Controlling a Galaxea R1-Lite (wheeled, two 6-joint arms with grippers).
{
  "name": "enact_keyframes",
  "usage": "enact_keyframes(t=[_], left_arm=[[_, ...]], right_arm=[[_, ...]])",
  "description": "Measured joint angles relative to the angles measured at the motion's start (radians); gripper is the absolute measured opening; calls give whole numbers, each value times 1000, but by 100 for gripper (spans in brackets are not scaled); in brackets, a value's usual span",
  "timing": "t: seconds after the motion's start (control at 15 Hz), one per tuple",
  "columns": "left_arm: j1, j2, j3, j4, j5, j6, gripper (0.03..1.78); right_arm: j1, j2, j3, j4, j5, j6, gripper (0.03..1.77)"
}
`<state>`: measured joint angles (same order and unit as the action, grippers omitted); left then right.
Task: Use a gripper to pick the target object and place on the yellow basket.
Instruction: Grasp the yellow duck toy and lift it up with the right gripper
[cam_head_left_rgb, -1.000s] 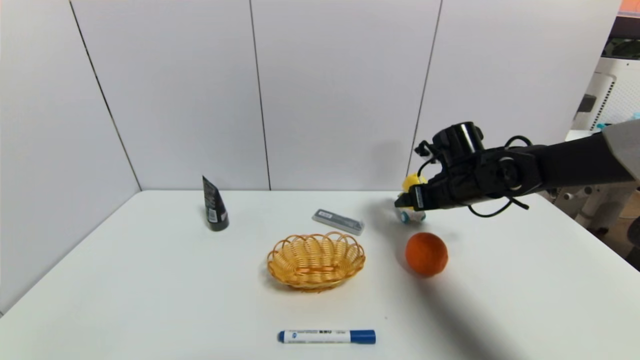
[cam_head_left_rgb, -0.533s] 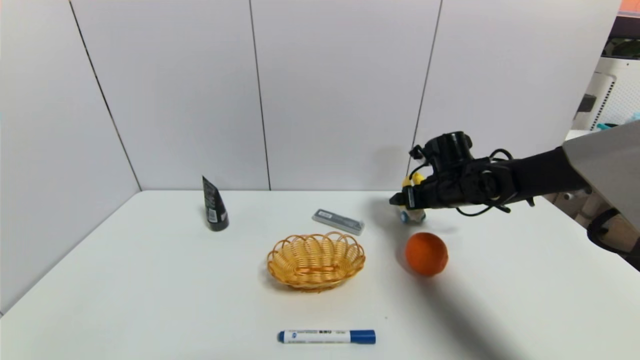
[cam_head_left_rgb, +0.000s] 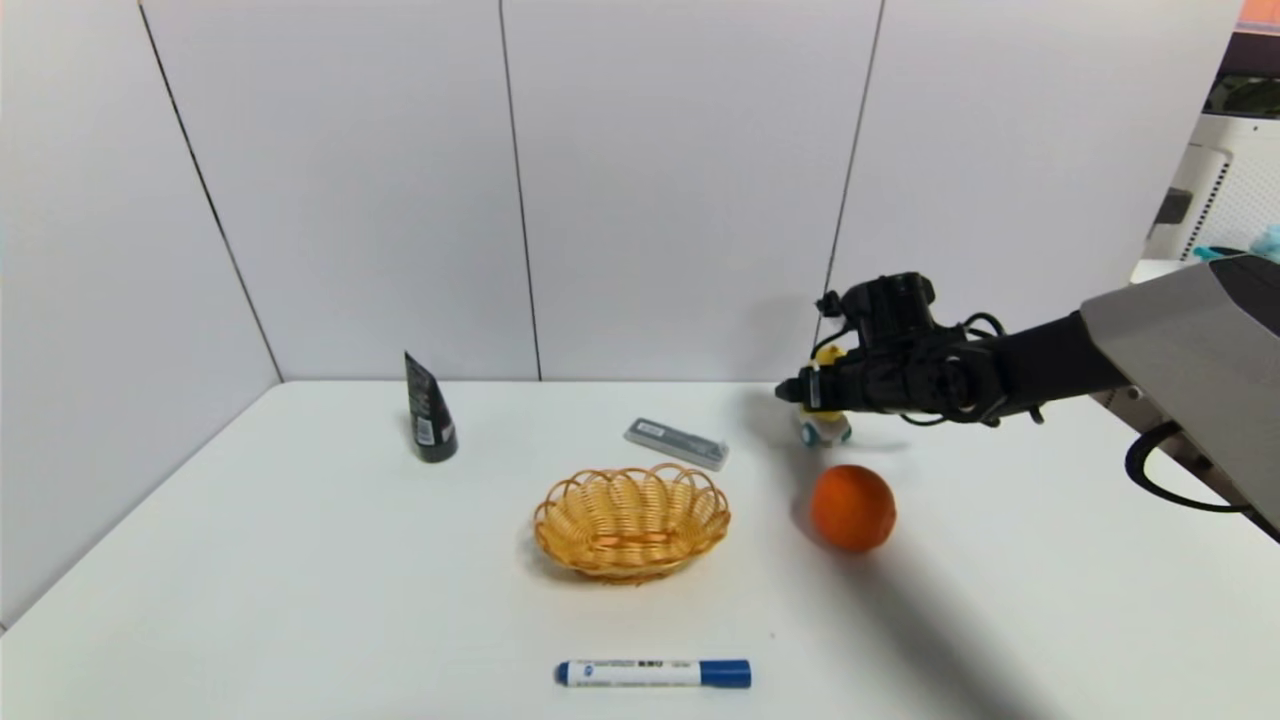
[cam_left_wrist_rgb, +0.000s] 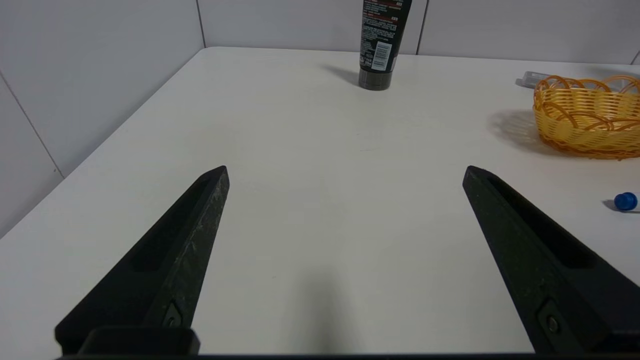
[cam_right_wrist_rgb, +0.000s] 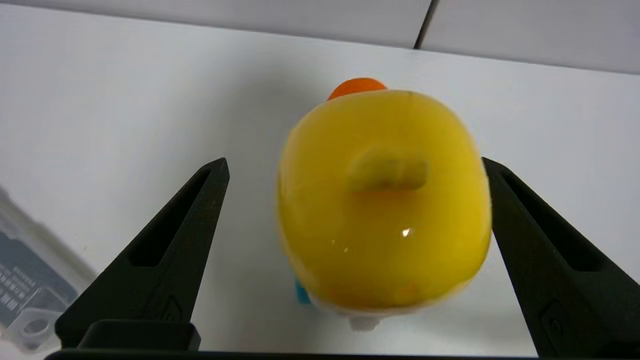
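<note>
Yellow duck toy (cam_right_wrist_rgb: 385, 200) sits between the right gripper's (cam_right_wrist_rgb: 352, 165) spread fingers, one fingertip nearly touching it, the other apart.

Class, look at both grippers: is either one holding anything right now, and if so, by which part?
Nothing is held. The right gripper has its jaws open around the duck toy; the left gripper is open, nothing between its jaws.

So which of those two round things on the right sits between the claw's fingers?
The yellow duck toy, far side of the table. The open right gripper straddles its head. The orange lies nearer, apart from the gripper.
</note>
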<state>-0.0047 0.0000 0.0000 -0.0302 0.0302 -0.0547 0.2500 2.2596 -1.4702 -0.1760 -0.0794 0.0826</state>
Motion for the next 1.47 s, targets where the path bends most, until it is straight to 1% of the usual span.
enact_keyframes(t=[0.33, 0.6, 1.27, 1.47], left_arm=[[0, 0, 0, 0, 0, 1, 169], [0, 0, 0, 0, 0, 0, 169], [0, 0, 0, 0, 0, 0, 169], [0, 0, 0, 0, 0, 0, 169]], right_arm=[[-9, 14, 4, -36, 0, 0, 169], [-10, 21, 25, -90, 0, -1, 169], [-11, 27, 44, -116, 0, -2, 169], [-10, 31, 39, -122, 0, -5, 122]])
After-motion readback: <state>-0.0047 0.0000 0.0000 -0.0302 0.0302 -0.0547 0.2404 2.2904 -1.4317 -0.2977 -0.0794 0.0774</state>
